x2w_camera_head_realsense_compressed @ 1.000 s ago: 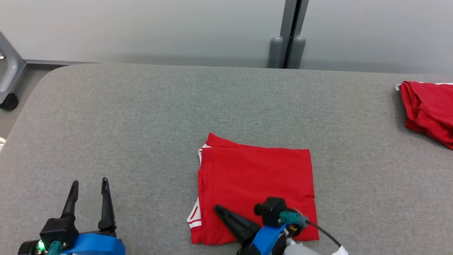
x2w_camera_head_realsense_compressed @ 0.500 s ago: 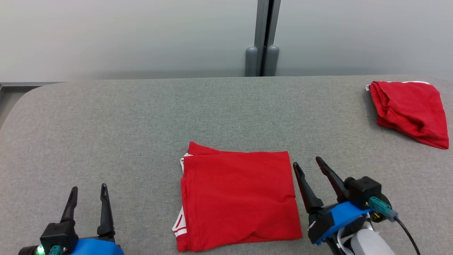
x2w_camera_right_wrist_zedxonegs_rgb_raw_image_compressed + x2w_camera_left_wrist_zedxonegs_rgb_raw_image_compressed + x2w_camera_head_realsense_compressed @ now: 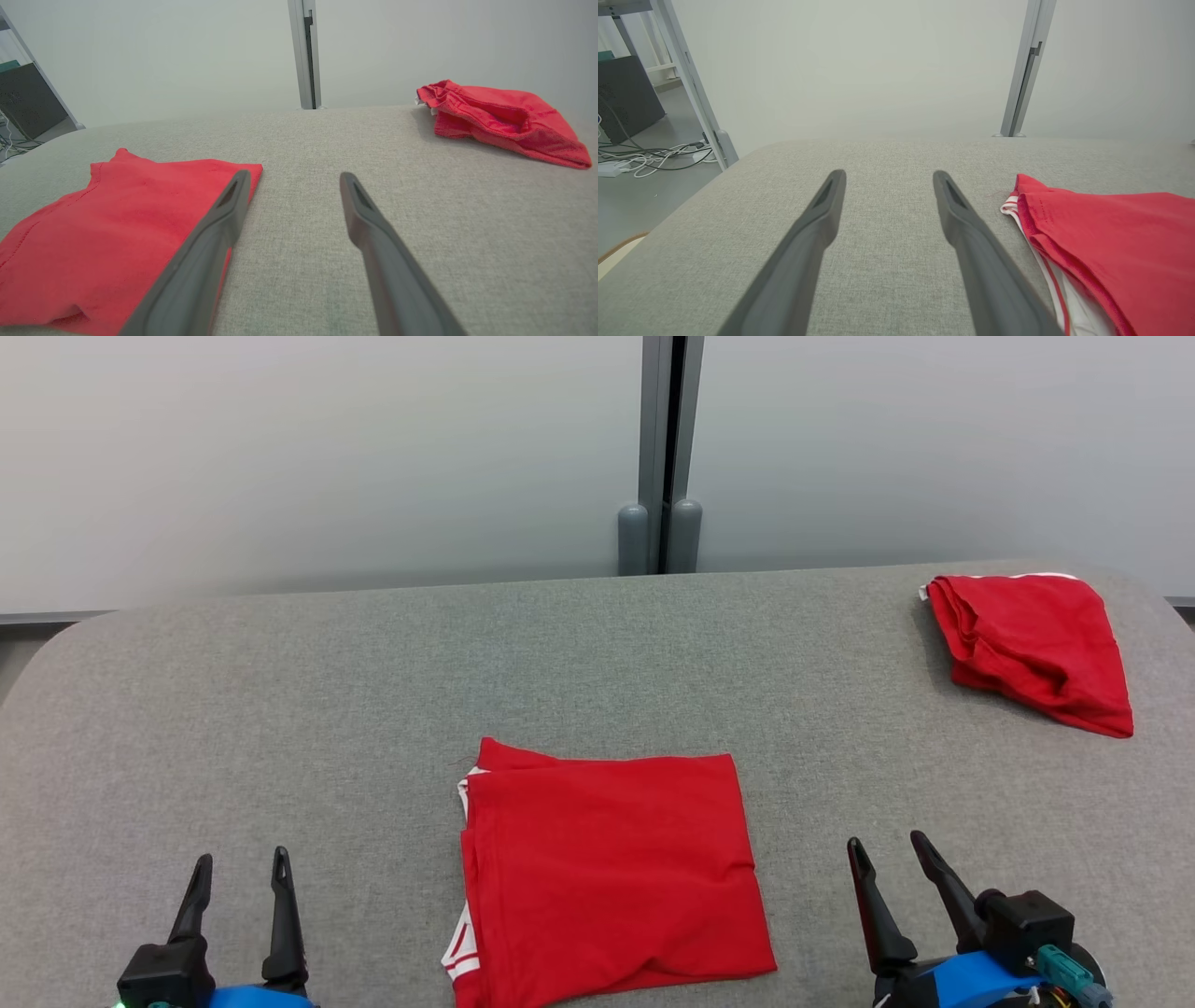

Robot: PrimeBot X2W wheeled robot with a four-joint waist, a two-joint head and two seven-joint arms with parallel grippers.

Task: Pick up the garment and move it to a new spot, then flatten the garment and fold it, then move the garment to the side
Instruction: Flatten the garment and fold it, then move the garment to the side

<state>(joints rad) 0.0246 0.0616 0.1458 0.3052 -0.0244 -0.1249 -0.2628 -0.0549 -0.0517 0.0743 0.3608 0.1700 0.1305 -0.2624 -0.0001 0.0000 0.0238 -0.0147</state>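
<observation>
A red garment [image 3: 607,873] with white trim lies folded into a flat square near the front middle of the grey table [image 3: 373,709]. It also shows at the right of the left wrist view [image 3: 1111,252] and at the left of the right wrist view [image 3: 107,238]. My left gripper [image 3: 239,861] stands open at the lower left, well apart from the cloth, nothing between its fingers [image 3: 887,175]. To the right of the garment, my right gripper [image 3: 887,847] is open and empty, its left finger [image 3: 219,219] just past the cloth's right edge.
A second red garment [image 3: 1032,649] lies bunched at the table's far right corner, also in the right wrist view [image 3: 500,119]. A pale wall with a grey post [image 3: 658,457] runs behind the table. A metal frame and floor cables [image 3: 654,156] lie past the table's left end.
My right gripper has come off the folded garment, opened, and drawn back to its right side. The head camera has tilted and shifted, so the whole scene sits differently. The left gripper stays open.
</observation>
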